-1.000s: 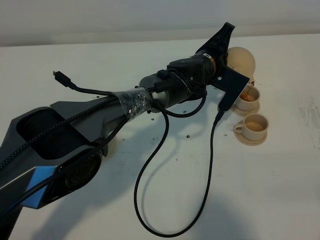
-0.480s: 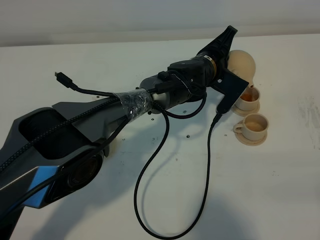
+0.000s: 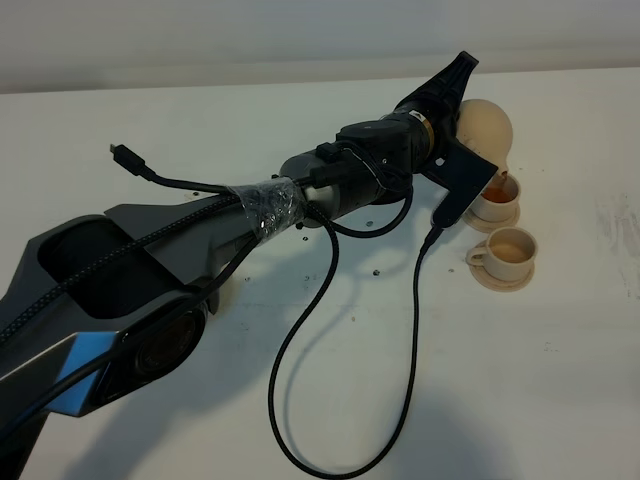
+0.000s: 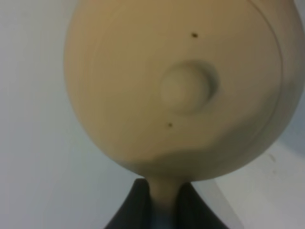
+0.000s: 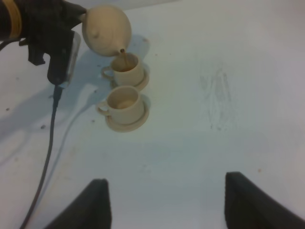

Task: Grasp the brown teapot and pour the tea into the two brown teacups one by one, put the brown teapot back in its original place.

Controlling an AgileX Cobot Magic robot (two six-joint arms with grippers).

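The brown teapot (image 3: 487, 124) hangs tilted above the far teacup (image 3: 497, 196), spout down, and a thin brown stream (image 5: 123, 54) runs into that cup. My left gripper (image 3: 447, 90) is shut on the teapot's handle; in the left wrist view its dark fingers (image 4: 138, 207) clamp the handle below the domed lid (image 4: 183, 88). The near teacup (image 3: 510, 251) stands on its saucer in front, empty. Both teacups (image 5: 126, 70) (image 5: 125, 104) also show in the right wrist view. My right gripper (image 5: 167, 205) hovers open over bare table. A pale sliver (image 3: 226, 288) under the left arm may be the original place.
A black cable (image 3: 330, 350) loops from the left wrist across the table's middle. A loose plug end (image 3: 122, 153) sticks out at the left. The left arm's big dark body (image 3: 120, 270) fills the lower left. The table (image 3: 560, 380) is white.
The left gripper and teapot have edged slightly right and tipped a little more. Tea keeps running into the far cup. The near cup has not moved.
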